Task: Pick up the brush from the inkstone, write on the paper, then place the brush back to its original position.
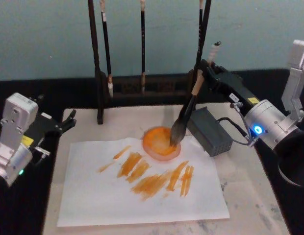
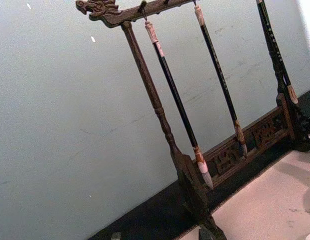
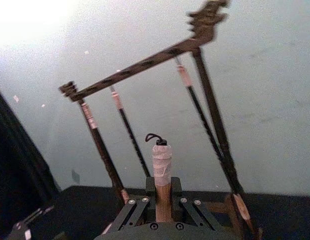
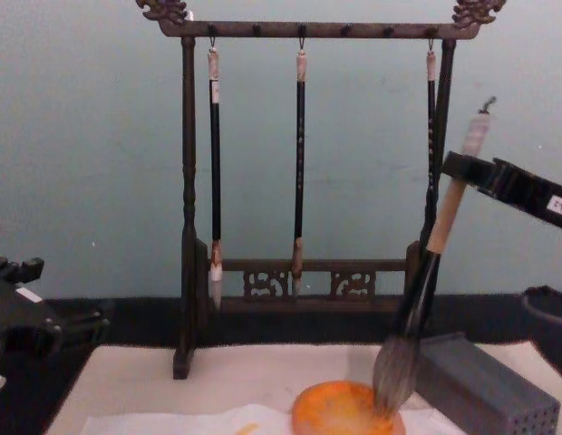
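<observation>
The right claw (image 1: 203,66) reaches in from the right edge of the head view and is closed on the pale handle of the brush (image 1: 190,105), gripping it high up near the whitish end. In the right wrist view its fingers (image 3: 187,206) press against the handle from both sides, with the taped end and small loop of the brush (image 3: 161,162) sticking out above them. The brush stands tilted, its top leaning toward the upper right. Its grey bristles point down onto the right part of the inkstone (image 1: 154,143), and in the chest view the tip meets the orange dish (image 4: 340,410) at its right edge.

The inkstone lies on the upper right part of the paper (image 1: 142,200), which carries a band of orange strokes (image 1: 152,178) across its middle. The paper lies on a cream mat (image 1: 250,196) on the dark counter (image 1: 54,93). A grey perforated block (image 1: 211,132) sits just right of the inkstone. Behind them stands a wooden brush rack (image 4: 299,29) with three thin dark brushes (image 4: 300,163) hanging from it.

The left claw (image 1: 68,120) is parked at the left edge of the frame, off the mat, its tips apart and holding nothing.
</observation>
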You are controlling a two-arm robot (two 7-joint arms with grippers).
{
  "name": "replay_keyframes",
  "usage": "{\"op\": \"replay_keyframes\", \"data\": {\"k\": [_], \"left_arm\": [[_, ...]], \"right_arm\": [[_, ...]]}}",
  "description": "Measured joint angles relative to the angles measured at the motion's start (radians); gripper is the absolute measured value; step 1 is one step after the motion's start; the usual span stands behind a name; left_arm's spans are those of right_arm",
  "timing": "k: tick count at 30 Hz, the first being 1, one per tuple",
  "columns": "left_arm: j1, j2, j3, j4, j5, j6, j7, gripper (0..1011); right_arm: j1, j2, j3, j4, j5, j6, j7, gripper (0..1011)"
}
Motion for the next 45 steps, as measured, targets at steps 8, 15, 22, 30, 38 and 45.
{"op": "replay_keyframes", "data": {"k": [8, 15, 22, 30, 38, 45], "left_arm": [[0.000, 0.000, 0.000, 0.000, 0.000, 0.000, 0.000, 1001], [0.000, 0.000, 0.000, 0.000, 0.000, 0.000, 0.000, 1001], [0.000, 0.000, 0.000, 0.000, 0.000, 0.000, 0.000, 1001], [0.000, 0.000, 0.000, 0.000, 0.000, 0.000, 0.000, 1001], [0.000, 0.000, 0.000, 0.000, 0.000, 0.000, 0.000, 1001], [0.000, 0.000, 0.000, 0.000, 0.000, 0.000, 0.000, 1001]], "right_arm": [[0.008, 0.017, -0.021, -0.029, -0.085, -0.014, 0.028, 185], [-0.002, 0.030, -0.038, -0.062, -0.154, -0.029, 0.057, 185], [-0.037, 0.053, -0.043, -0.092, -0.188, -0.046, 0.096, 185], [-0.088, 0.082, -0.040, -0.134, -0.205, -0.058, 0.158, 185], [-0.115, 0.084, -0.035, -0.167, -0.230, -0.070, 0.187, 185], [-0.117, 0.060, -0.041, -0.169, -0.269, -0.088, 0.197, 185]]}}
